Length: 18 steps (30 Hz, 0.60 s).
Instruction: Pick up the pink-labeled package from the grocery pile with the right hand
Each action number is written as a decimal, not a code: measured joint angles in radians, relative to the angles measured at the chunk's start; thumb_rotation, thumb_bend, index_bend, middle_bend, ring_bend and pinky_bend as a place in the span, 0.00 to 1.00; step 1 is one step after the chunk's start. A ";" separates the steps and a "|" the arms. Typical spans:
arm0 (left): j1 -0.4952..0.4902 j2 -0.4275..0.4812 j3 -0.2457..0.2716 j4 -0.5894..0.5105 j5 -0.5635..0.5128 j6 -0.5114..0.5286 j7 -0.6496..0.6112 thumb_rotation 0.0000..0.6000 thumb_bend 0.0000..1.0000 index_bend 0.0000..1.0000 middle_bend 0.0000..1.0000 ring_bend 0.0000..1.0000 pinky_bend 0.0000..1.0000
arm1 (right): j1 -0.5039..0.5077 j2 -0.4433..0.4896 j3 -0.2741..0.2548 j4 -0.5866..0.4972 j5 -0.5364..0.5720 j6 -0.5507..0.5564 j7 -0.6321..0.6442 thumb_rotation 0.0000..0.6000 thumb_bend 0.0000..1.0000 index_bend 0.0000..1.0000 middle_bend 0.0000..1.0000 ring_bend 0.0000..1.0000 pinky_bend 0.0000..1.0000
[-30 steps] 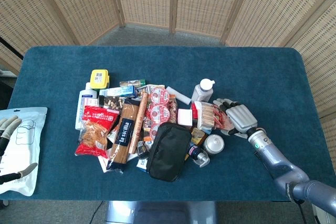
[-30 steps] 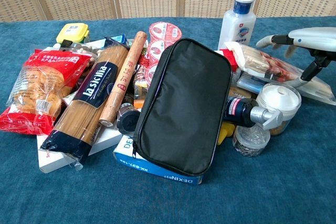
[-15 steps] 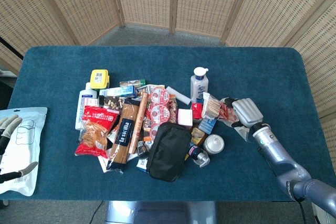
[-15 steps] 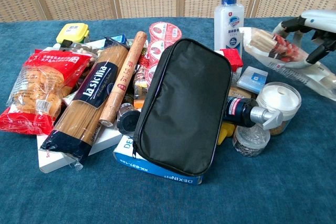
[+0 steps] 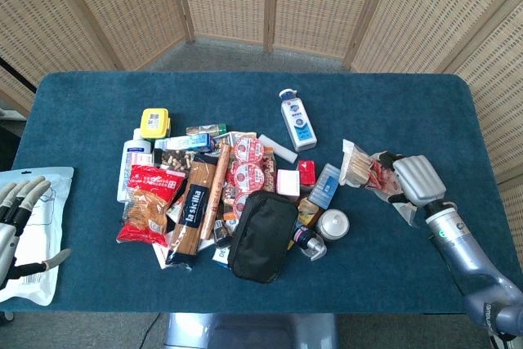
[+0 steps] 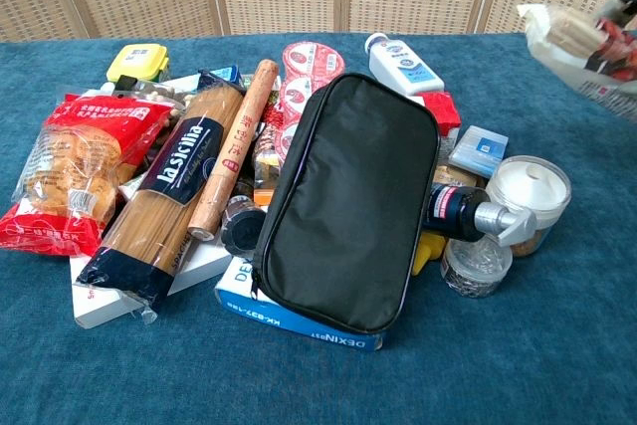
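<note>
Pickup looks essentially done. Right hand [image 5: 417, 179] grips the pink-labeled package [image 5: 366, 171], fingers curled over its right end. Package sits to the right of the grocery pile [image 5: 237, 190], apart from it, no pile item touching it. In the chest view the package [image 6: 582, 47] shows at the far right edge, seemingly raised off the worktop [image 5: 392, 112]; the hand itself is mostly cut off there. Left to do, by my read: maybe finish the lift and hold steady. Package sticks out left from the hand toward the pile, clear wrapper with pale sticks at its left end, red-pink label nearer the palm. White bottle [image 5: 297, 118] lies on its side at the far edge of the pile. Left hand [image 5: 18, 206] at the near left edge, fingers spread, holding nothing, over a white bag [image 5: 37, 239].
</note>
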 measured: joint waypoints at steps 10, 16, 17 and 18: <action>-0.029 -0.021 -0.010 0.013 0.003 -0.033 -0.012 0.94 0.00 0.00 0.00 0.00 0.00 | -0.013 0.188 0.065 -0.247 0.018 0.056 -0.083 1.00 0.49 0.70 1.00 1.00 1.00; -0.033 -0.039 -0.009 0.027 0.010 -0.033 -0.022 0.94 0.00 0.00 0.00 0.00 0.00 | 0.021 0.283 0.146 -0.351 0.039 0.056 -0.093 1.00 0.49 0.71 1.00 1.00 1.00; -0.033 -0.041 -0.009 0.029 0.011 -0.032 -0.023 0.94 0.00 0.00 0.00 0.00 0.00 | 0.027 0.294 0.156 -0.363 0.042 0.055 -0.094 1.00 0.49 0.71 1.00 1.00 1.00; -0.032 -0.044 -0.007 0.030 0.011 -0.031 -0.024 0.94 0.00 0.00 0.00 0.00 0.00 | 0.032 0.302 0.167 -0.376 0.046 0.055 -0.093 1.00 0.49 0.71 1.00 1.00 1.00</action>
